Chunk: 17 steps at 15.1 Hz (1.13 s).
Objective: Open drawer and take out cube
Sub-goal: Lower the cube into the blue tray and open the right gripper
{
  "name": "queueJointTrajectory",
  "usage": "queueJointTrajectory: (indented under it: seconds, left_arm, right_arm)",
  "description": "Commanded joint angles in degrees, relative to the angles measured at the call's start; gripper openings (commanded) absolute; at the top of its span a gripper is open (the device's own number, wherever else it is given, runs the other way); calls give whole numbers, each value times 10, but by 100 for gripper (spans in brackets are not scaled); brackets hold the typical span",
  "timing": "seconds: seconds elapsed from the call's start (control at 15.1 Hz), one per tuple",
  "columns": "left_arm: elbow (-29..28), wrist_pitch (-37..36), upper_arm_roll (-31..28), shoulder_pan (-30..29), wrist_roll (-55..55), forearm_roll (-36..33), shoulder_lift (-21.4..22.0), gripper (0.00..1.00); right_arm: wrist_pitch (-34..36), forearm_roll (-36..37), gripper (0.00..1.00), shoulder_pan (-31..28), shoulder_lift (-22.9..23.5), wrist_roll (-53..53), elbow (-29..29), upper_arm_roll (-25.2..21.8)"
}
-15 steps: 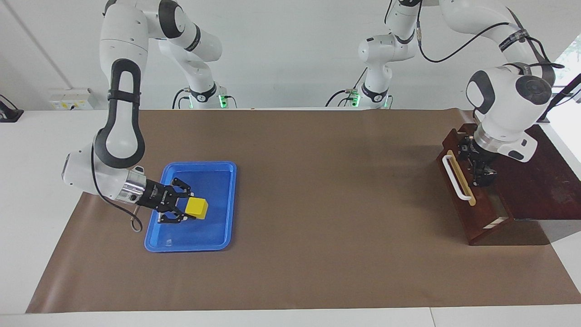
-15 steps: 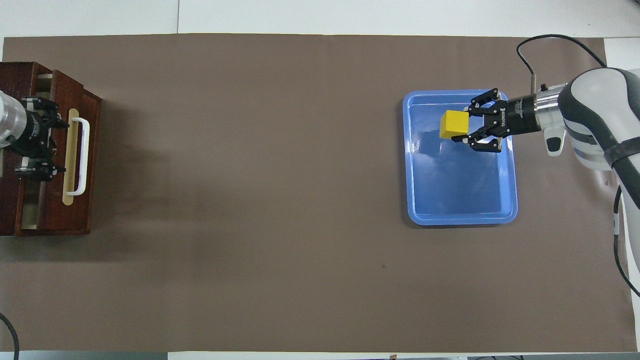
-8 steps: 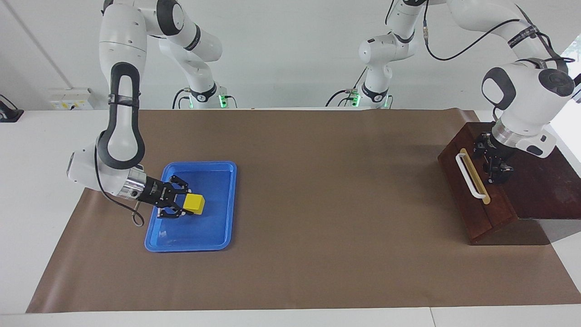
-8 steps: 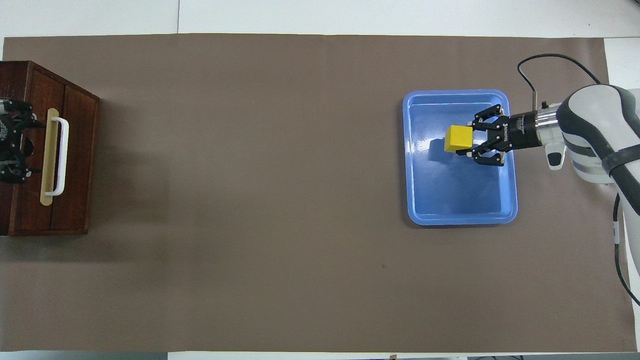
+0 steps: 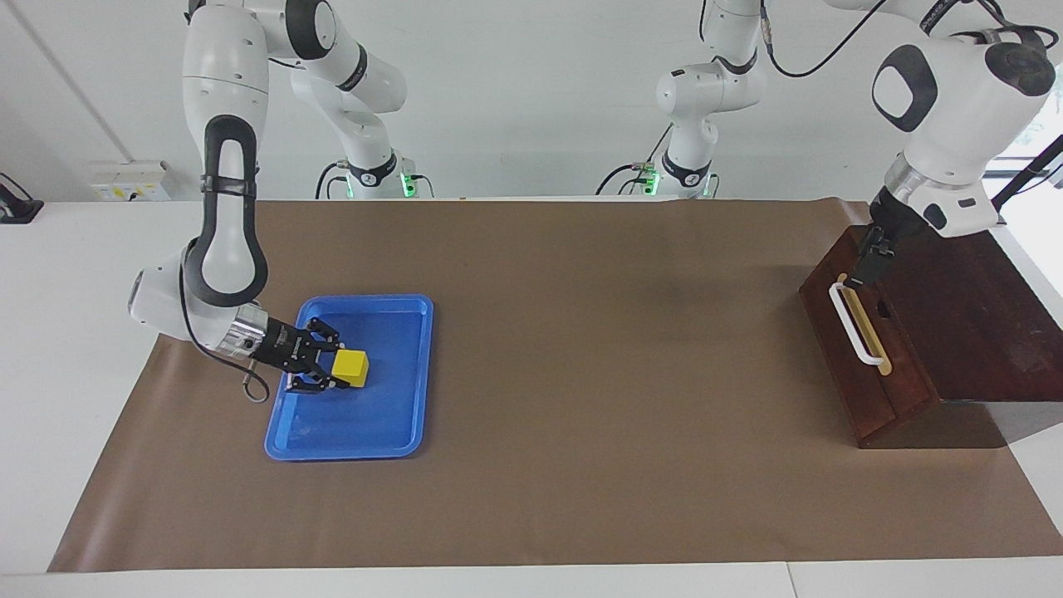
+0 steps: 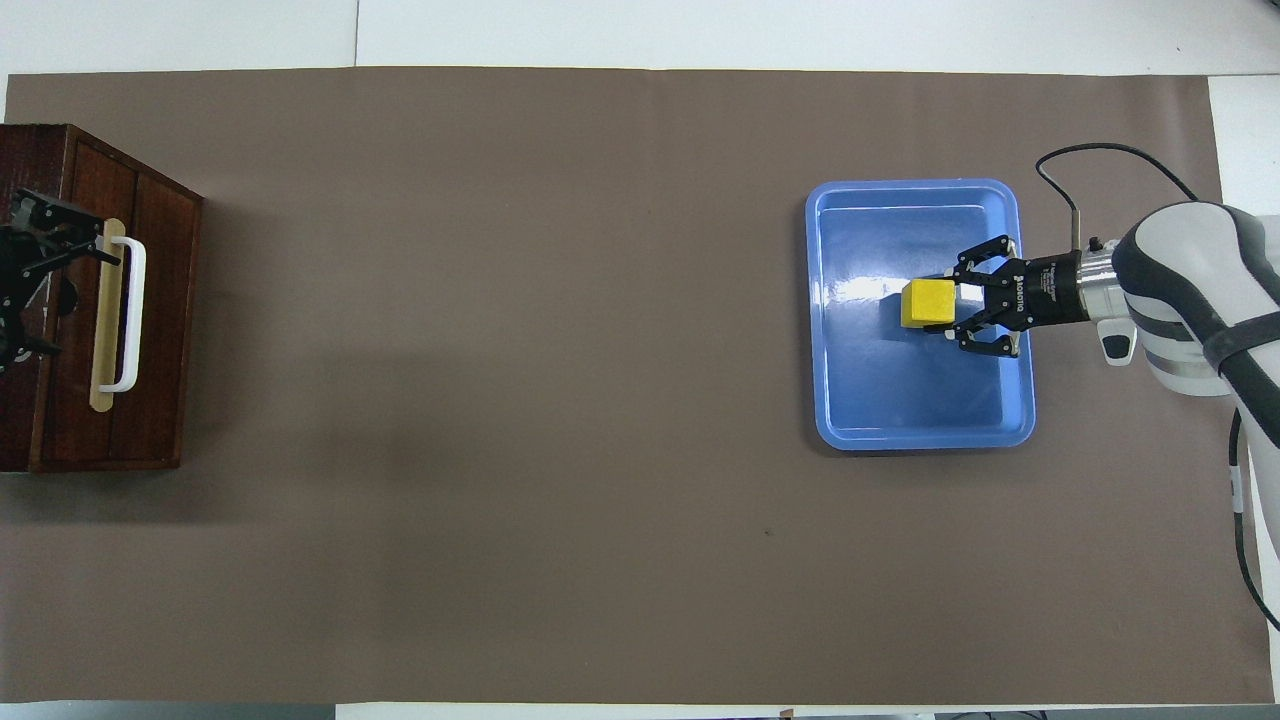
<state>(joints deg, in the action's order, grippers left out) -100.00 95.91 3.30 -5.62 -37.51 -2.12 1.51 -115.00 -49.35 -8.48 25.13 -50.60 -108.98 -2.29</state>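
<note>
Right tool [image 5: 334, 370] gripping the cube [image 5: 351, 367] low in the blue tray [image 5: 399, 432], left tool [image 5: 868, 264] released (above the shut drawer [image 5: 864, 374]).

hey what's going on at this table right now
The right end effector is shut on the yellow cube, low over the blue tray. The left end effector is open over the wooden drawer, by its white handle. The drawer looks closed.

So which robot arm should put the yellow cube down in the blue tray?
The right one, probably. The right gripper is already shut on the cube, low over the tray. The left gripper is open at the drawer.
</note>
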Motion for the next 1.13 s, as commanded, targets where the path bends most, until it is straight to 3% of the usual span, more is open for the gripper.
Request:
queueJointTrajectory:
  seconds: [0.0, 0.33, 0.46, 0.53, 0.6, 0.73, 0.86, 1.06]
  left_arm:
    - [8, -55, -5, 22, 122, 10, 16, 100]
    - [55, -141, -10, 24, 263, 12, 20, 100]
    - [47, -151, -4, 25, 276, 18, 52, 100]
    - [48, -151, -2, 25, 277, 25, 54, 100]
    - [50, -150, 0, 25, 277, 31, 52, 100]
    - [51, -143, 0, 25, 312, 36, 43, 100]
    - [58, -164, -4, 21, 341, 40, 22, 100]
    - [74, -172, -4, 28, 336, 46, 15, 100]
  right_arm:
    - [-12, -7, 0, 0, -25, 40, -33, 3]
    - [-16, -7, 0, 5, -27, 41, -39, 2]
    - [-22, -6, 56, 9, -27, 45, -40, 2]
    - [-25, -6, 68, 11, -27, 45, -42, 2]
    - [-27, -6, 77, 11, -27, 45, -43, 2]
    - [-20, -3, 83, 11, -26, 37, -36, 2]
    - [2, 3, 100, 12, -27, 33, -20, 2]
    - [8, 34, 100, 28, -42, 33, -12, 2]
